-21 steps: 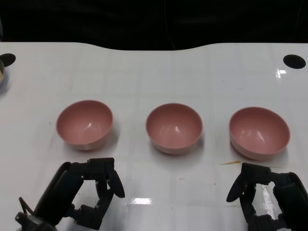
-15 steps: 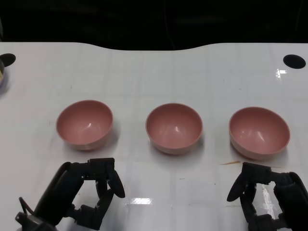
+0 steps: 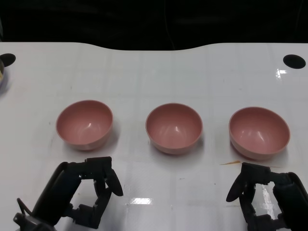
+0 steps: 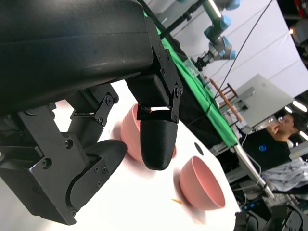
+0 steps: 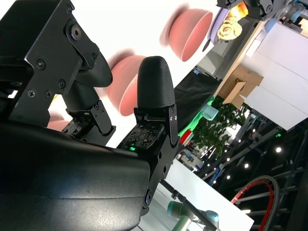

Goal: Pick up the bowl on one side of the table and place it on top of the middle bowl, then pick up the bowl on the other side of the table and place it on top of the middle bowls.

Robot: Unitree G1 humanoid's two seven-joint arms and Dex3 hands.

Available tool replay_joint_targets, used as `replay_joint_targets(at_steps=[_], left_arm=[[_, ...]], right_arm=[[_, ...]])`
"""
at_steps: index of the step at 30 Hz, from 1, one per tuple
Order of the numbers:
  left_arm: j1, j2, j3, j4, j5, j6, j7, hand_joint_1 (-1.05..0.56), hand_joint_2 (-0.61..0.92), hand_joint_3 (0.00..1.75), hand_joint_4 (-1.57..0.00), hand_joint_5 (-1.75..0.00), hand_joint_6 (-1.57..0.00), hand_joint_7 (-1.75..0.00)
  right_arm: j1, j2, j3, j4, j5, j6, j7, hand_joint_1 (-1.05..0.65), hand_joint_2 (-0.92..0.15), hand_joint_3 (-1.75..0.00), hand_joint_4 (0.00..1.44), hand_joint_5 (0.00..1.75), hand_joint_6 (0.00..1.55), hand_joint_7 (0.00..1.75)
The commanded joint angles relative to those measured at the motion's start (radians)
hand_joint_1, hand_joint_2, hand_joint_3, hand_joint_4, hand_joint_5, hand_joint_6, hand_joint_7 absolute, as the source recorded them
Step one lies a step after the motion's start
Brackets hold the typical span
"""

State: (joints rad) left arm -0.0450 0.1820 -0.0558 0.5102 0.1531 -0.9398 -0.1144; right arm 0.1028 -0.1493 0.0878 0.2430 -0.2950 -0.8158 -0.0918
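Presently: three pink bowls in a row mid-frame, left bowl (image 3: pixel 84 124), middle bowl (image 3: pixel 173 127), right bowl (image 3: pixel 259 132); left hand (image 3: pixel 82 192) and right hand (image 3: pixel 267 197) below, fingers nearly closed, empty; first pickup seemingly pending, needing a reach forward.

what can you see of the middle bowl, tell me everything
The middle bowl is a round, deep, pink bowl with a smooth, slightly glossy look, like plastic. It stands upright and empty on the white table, between two matching bowls and apart from both. Nothing is stacked in it, and neither hand touches it. A soft highlight shows inside.
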Motion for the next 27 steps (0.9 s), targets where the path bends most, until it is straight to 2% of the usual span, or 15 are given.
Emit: replay_joint_targets(at_steps=[1, 3, 4, 6, 8, 9, 11, 13, 16, 20, 27], left_arm=[[0.002, 0.006, 0.021, -0.008, -0.011, 0.035, 0.019, 0.02, 0.24, 1.51, -0.82, -1.51, -0.85, -1.16], [0.012, 0.001, 0.026, -0.038, -0.029, 0.086, 0.013, 0.01, 0.26, 1.42, -0.78, -1.41, -0.83, -1.05], [0.016, 0.001, 0.028, -0.055, -0.031, 0.107, 0.012, -0.01, 0.30, 1.32, -0.75, -1.36, -0.80, -0.98], [0.023, 0.004, 0.029, -0.084, -0.025, 0.134, 0.014, -0.05, 0.42, 1.08, -0.69, -1.33, -0.76, -0.88], [0.029, 0.009, 0.034, -0.120, 0.000, 0.165, 0.028, -0.12, 0.59, 0.75, -0.63, -1.32, -0.73, -0.73], [0.033, 0.012, 0.039, -0.146, 0.026, 0.190, 0.043, -0.14, 0.64, 0.66, -0.62, -1.31, -0.74, -0.68], [0.039, 0.017, 0.044, -0.197, 0.063, 0.241, 0.061, -0.17, 0.70, 0.53, -0.60, -1.18, -0.74, -0.55], [0.045, 0.026, 0.047, -0.257, 0.094, 0.305, 0.068, -0.20, 0.76, 0.41, -0.55, -0.98, -0.70, -0.40], [0.056, 0.048, 0.056, -0.360, 0.170, 0.409, 0.082, -0.28, 0.89, 0.16, -0.47, -0.79, -0.61, -0.19], [0.064, 0.079, 0.062, -0.462, 0.278, 0.511, 0.109, -0.36, 0.92, 0.06, -0.39, -0.66, -0.51, -0.07], [0.026, 0.132, 0.046, -0.506, 0.489, 0.624, 0.197, -0.42, 0.92, 0.01, -0.41, -0.44, -0.48, -0.01]], right_arm=[[0.002, 0.003, -0.006, -0.008, -0.010, 0.000, -0.016, 0.21, -0.12, -1.66, 0.92, 1.68, 0.89, 1.31], [0.006, 0.004, -0.005, -0.015, -0.005, 0.007, -0.012, 0.20, -0.12, -1.66, 0.92, 1.68, 0.88, 1.31], [0.008, 0.005, -0.005, -0.017, 0.000, 0.009, -0.008, 0.19, -0.13, -1.66, 0.92, 1.69, 0.88, 1.31], [0.009, 0.005, -0.004, -0.017, 0.008, 0.007, -0.004, 0.19, -0.13, -1.65, 0.91, 1.70, 0.88, 1.31], [0.006, 0.005, -0.005, -0.011, 0.012, -0.001, -0.003, 0.20, -0.14, -1.65, 0.91, 1.69, 0.88, 1.32], [0.005, 0.005, -0.005, -0.010, 0.014, 0.000, -0.002, 0.19, -0.14, -1.65, 0.91, 1.69, 0.88, 1.32], [0.003, 0.005, -0.004, -0.008, 0.019, 0.000, 0.000, 0.19, -0.13, -1.65, 0.91, 1.69, 0.88, 1.32], [0.001, 0.004, -0.002, -0.006, 0.020, 0.000, 0.002, 0.20, -0.13, -1.66, 0.91, 1.70, 0.88, 1.32], [0.000, 0.005, 0.000, -0.009, 0.023, 0.009, 0.007, 0.21, -0.13, -1.67, 0.91, 1.70, 0.87, 1.33], [-0.002, 0.006, 0.000, -0.009, 0.017, 0.011, 0.006, 0.21, -0.12, -1.68, 0.90, 1.71, 0.86, 1.34], [-0.002, 0.007, 0.002, -0.007, 0.022, 0.009, 0.009, 0.23, -0.11, -1.69, 0.91, 1.71, 0.86, 1.36]])
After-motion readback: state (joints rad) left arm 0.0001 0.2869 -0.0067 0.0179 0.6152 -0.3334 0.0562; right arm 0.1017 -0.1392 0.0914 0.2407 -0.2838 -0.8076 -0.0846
